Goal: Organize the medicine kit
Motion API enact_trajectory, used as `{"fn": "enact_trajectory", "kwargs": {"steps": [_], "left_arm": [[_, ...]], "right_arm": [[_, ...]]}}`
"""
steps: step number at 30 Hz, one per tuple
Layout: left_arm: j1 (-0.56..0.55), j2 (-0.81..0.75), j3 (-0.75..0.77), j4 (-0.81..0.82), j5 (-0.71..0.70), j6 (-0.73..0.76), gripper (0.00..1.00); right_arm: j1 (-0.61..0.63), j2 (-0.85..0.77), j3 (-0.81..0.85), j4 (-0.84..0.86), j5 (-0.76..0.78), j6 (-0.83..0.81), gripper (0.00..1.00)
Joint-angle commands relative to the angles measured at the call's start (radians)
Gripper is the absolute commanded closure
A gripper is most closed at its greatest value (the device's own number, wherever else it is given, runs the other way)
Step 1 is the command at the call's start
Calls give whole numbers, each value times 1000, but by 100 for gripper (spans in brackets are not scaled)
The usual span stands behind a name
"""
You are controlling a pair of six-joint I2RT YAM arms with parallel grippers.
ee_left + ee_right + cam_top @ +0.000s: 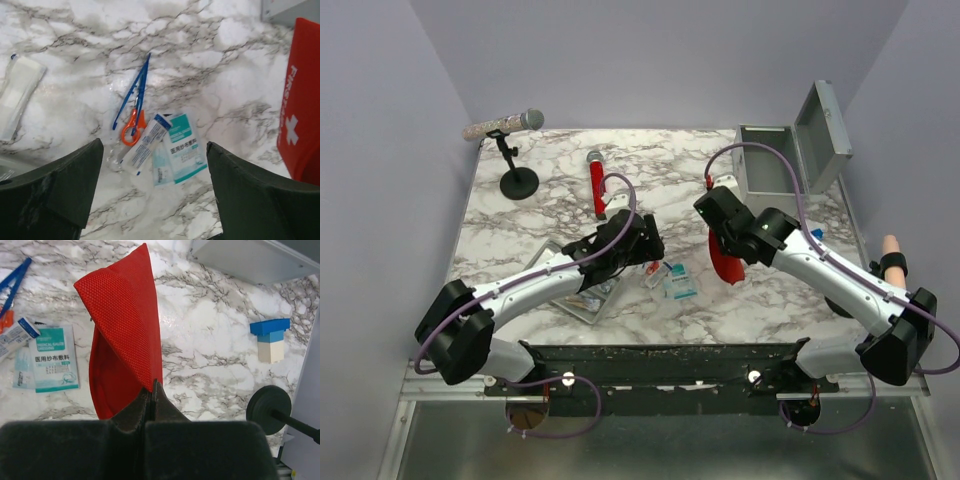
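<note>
A grey metal box stands at the back right with its lid (826, 128) swung open; its corner shows in the right wrist view (250, 260). My right gripper (151, 390) is shut on the edge of a red first-aid pouch (125, 325) and holds it above the table (723, 260), in front of the box. My left gripper (154, 165) is open and empty, hovering over a teal dressing packet (185, 147), a white-blue packet (145, 145), orange scissors (132, 129) and blue tweezers (138, 87).
A shallow grey tray (582, 298) lies under my left arm. A white gauze packet (17, 95) lies to the left. A red microphone (596, 182) and a microphone on a black stand (518, 183) are at the back. A blue-and-white block (270, 340) sits near the right arm.
</note>
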Motion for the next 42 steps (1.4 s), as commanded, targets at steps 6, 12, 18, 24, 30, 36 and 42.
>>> {"fn": "enact_trajectory", "kwargs": {"steps": [6, 12, 18, 24, 30, 36, 42], "left_arm": [[4, 130, 30, -17, -20, 137, 19], [6, 346, 201, -119, -34, 234, 35], [12, 462, 291, -172, -84, 284, 34], [24, 535, 340, -189, -80, 304, 34], [29, 575, 354, -192, -69, 323, 48], [30, 554, 331, -166, -45, 320, 71], [36, 459, 296, -125, -49, 301, 78]], "right_arm": [[-4, -44, -58, 24, -19, 59, 99], [-4, -61, -84, 24, -16, 58, 99], [-4, -89, -130, 45, -30, 56, 99], [-4, -115, -155, 58, -42, 59, 99], [-4, -143, -167, 61, -42, 55, 99], [-2, -150, -176, 67, -45, 56, 99], [-4, -143, -153, 68, -42, 59, 99]]}}
